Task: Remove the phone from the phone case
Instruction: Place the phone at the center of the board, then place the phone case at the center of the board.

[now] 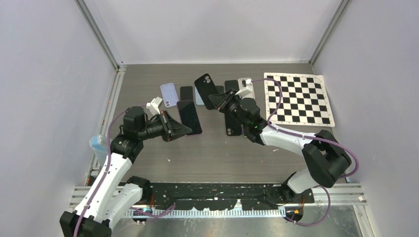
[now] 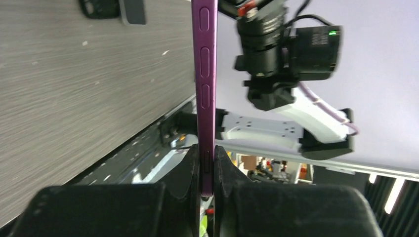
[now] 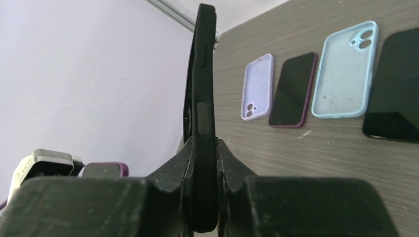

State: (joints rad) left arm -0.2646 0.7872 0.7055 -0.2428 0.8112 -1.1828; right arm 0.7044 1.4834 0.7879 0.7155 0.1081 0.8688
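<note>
My left gripper [image 1: 177, 129] is shut on the near end of a purple-edged phone [image 1: 190, 117], screen dark, held over the table's left middle. In the left wrist view the phone [image 2: 205, 74] stands edge-on between the fingers, its side buttons showing, with the gripper [image 2: 206, 168] closed on it. My right gripper [image 1: 223, 102] is shut on a black phone case [image 1: 205, 88] with a camera cutout, lifted and tilted at the back centre. In the right wrist view the case [image 3: 203, 94] is edge-on in the gripper [image 3: 204, 163]. The two held things are apart.
On the table lie a lilac case [image 1: 169, 95] [image 3: 257, 86], a dark purple-edged phone [image 1: 186, 93] [image 3: 293, 90], a light blue case [image 3: 346, 69], a black phone [image 1: 232, 123] [image 3: 393, 106] and a silver phone [image 1: 246, 88]. A checkerboard [image 1: 299, 98] lies at back right.
</note>
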